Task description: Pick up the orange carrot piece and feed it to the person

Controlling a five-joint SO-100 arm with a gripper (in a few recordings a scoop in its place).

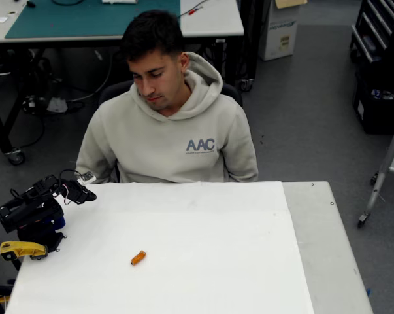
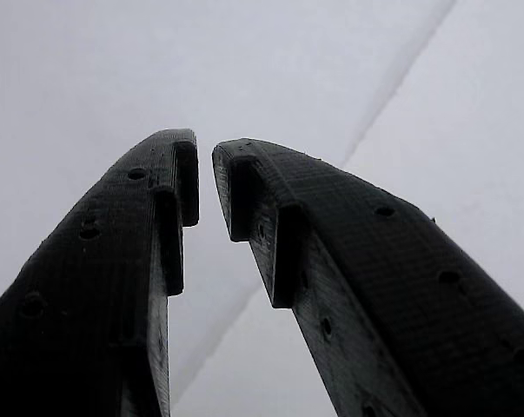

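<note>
In the wrist view the tool [image 2: 205, 174] had its two black fingers [image 2: 96, 261] nearly together, only a narrow gap between the tips, with nothing held between them and pale surface behind. In the overhead view the arm [image 1: 36, 212] sat folded at the left edge of the table [image 1: 249, 261], the tool [image 1: 79, 193] near the far left corner. The orange carrot piece [image 1: 138, 258] lay alone on the white sheet, well apart from the tool, toward the near side and left of centre. The person [image 1: 167, 124] sat behind the far edge of the table, head bowed toward it.
</note>
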